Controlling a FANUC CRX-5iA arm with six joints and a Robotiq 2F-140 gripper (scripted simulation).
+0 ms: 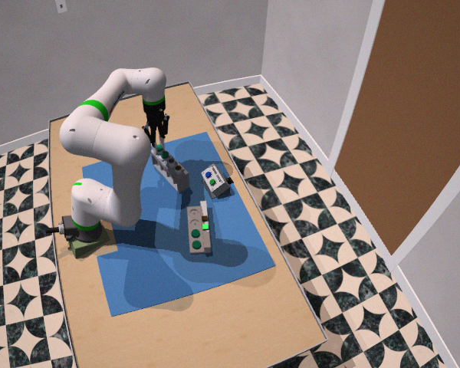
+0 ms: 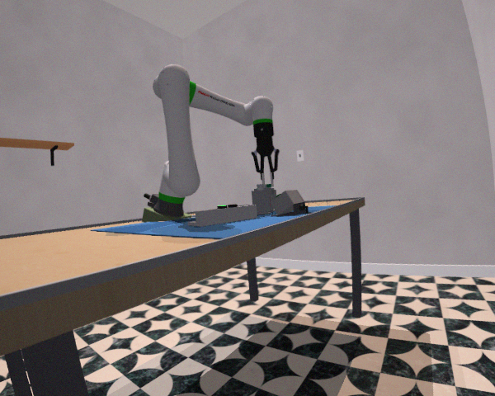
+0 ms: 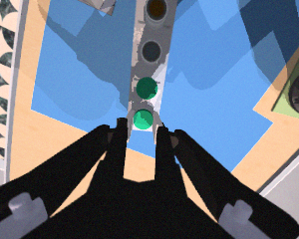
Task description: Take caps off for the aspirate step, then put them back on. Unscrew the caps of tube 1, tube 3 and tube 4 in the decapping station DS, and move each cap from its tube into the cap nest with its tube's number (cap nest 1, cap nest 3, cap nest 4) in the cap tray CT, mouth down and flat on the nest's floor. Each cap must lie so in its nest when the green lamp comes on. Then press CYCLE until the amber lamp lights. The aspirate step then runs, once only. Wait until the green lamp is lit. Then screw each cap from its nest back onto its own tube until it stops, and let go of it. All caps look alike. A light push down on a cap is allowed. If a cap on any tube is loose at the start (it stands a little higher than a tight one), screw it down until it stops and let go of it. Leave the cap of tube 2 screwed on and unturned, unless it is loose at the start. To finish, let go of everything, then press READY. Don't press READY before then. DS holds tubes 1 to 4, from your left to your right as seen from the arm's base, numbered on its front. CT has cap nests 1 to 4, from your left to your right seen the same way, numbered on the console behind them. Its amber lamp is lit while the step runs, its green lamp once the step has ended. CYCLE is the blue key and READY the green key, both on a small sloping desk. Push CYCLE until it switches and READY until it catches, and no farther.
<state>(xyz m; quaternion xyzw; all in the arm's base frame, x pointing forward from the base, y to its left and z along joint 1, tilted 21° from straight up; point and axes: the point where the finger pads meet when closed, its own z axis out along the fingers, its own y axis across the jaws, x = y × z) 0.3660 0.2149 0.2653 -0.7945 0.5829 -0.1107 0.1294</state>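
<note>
The decapping station DS (image 1: 169, 166) stands on the blue mat. My gripper (image 1: 159, 146) points straight down over its far end and is shut on the green cap of tube 1 (image 3: 143, 119), which sits on its tube. Tube 2 (image 3: 147, 88) beside it has its green cap on. Tube 3 (image 3: 151, 51) and tube 4 (image 3: 156, 7) stand open. The cap tray CT (image 1: 198, 229) holds green caps in nest 3 (image 1: 195, 233) and nest 4 (image 1: 196, 244); nests 1 and 2 are empty. Its green lamp (image 1: 205, 226) is lit.
The sloping desk (image 1: 215, 180) with the blue CYCLE key (image 1: 208, 173) and the green READY key (image 1: 211, 182) stands to the right of DS. The arm's base (image 1: 83, 233) is at the table's left edge. In the low side view the gripper (image 2: 266, 183) stands over DS.
</note>
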